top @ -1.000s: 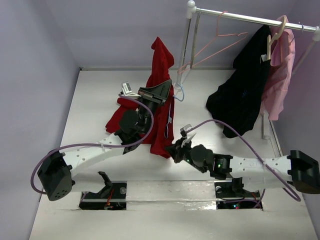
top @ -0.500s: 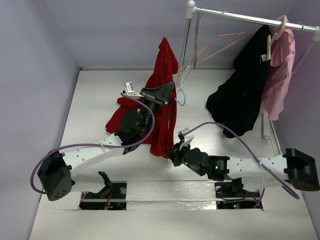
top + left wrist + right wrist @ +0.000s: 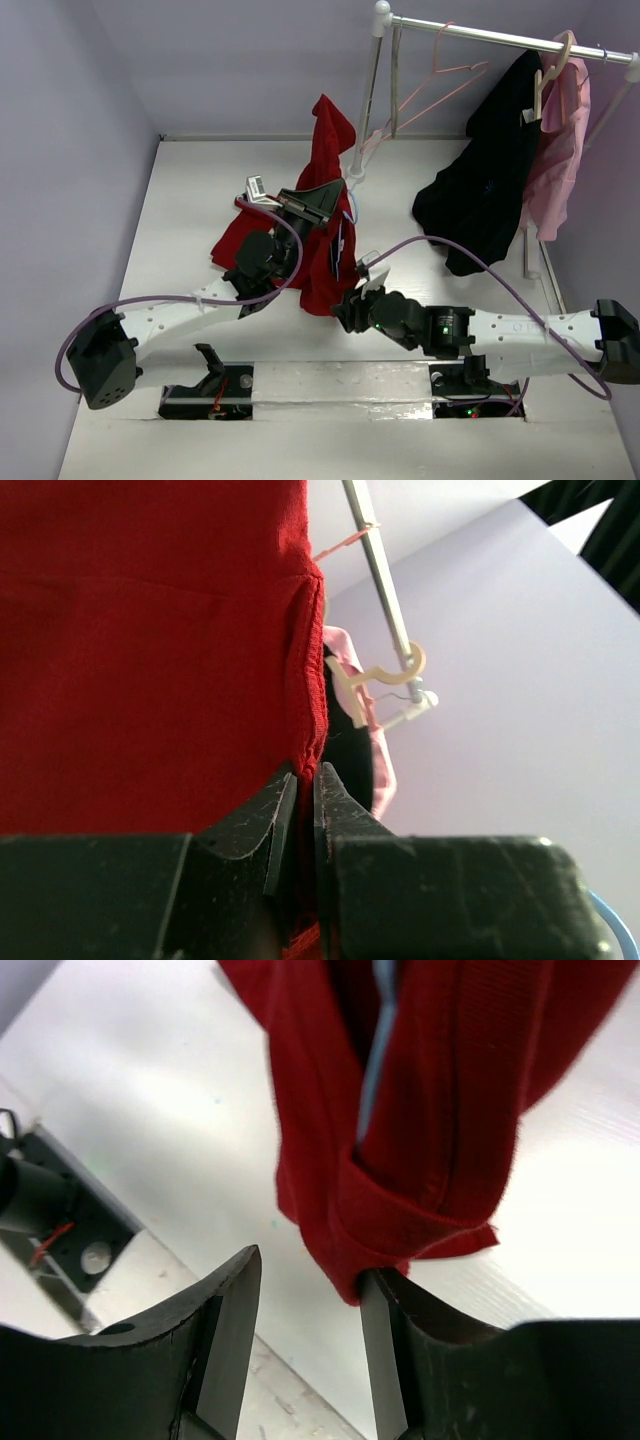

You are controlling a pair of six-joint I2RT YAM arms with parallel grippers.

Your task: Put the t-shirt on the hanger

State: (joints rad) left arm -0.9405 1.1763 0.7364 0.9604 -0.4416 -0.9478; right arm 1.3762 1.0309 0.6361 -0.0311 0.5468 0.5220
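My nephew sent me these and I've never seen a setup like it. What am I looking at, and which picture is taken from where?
Two robot arms are bolted to a white table. The wide picture comes from a fixed camera above and behind them; each close-up comes from a camera on one wrist. The left pincer is shut on a red t-shirt, holding it up. A thin blue hanger shows between the shirt's folds. The right pincer is open at the shirt's lower hem, gripping nothing. Behind, a rack carries a black garment and a pink garment.
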